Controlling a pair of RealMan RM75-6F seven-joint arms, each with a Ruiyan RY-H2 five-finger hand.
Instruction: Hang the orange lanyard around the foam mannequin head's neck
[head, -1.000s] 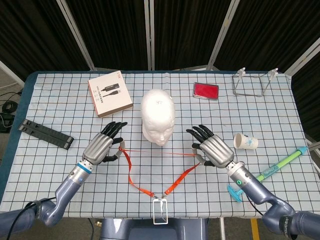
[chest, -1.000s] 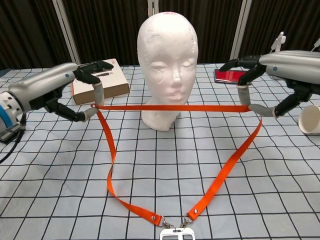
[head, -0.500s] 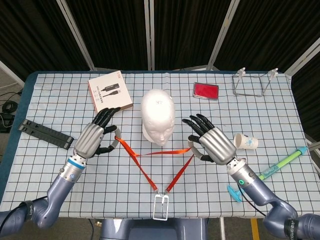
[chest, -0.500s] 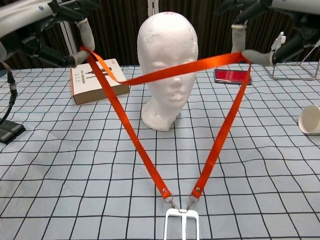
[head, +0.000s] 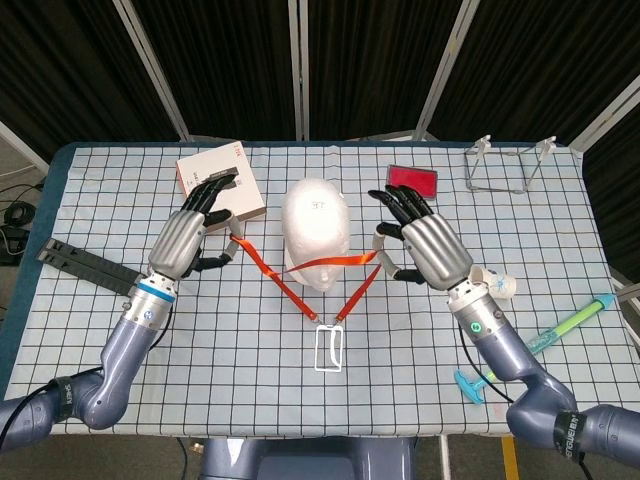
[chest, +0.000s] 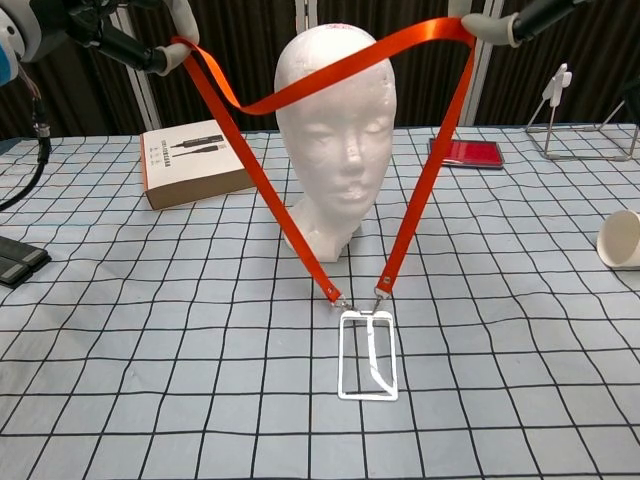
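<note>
**Lanyard held up in front of foam head, both hands pinching strap**

Count on counter (head: 120, 330): 1 foam mannequin head (head: 318, 232), 1 orange lanyard (chest: 310, 90) w/ 1 clear badge holder (chest: 367, 354), 1 white-and-orange box (head: 222, 180), 1 red flat case (head: 411, 180), 1 wire stand (head: 505, 166), 1 paper cup (head: 495, 283), 1 black folded stand (head: 85, 265), 1 green-blue pen-like tool (head: 566, 326). Hands: 2.

Left hand (head: 192, 232) is just left of the head, thumb and a finger pinching the strap's left side, other fingers stretched out toward the box. Right hand (head: 425, 245) is just right of the head, pinching the strap's right side the same way, other fingers spread.

In chest view the strap runs between the two pinch pts across the front of the head at forehead ht; can't tell if it touches the foam. From each pinch a leg drops inward, so the lanyard makes a V in front of the face. The legs meet at clips on the badge holder, which is in front of the head's base; can't tell if it rests on the counter. The loop isn't around the neck.
</note>
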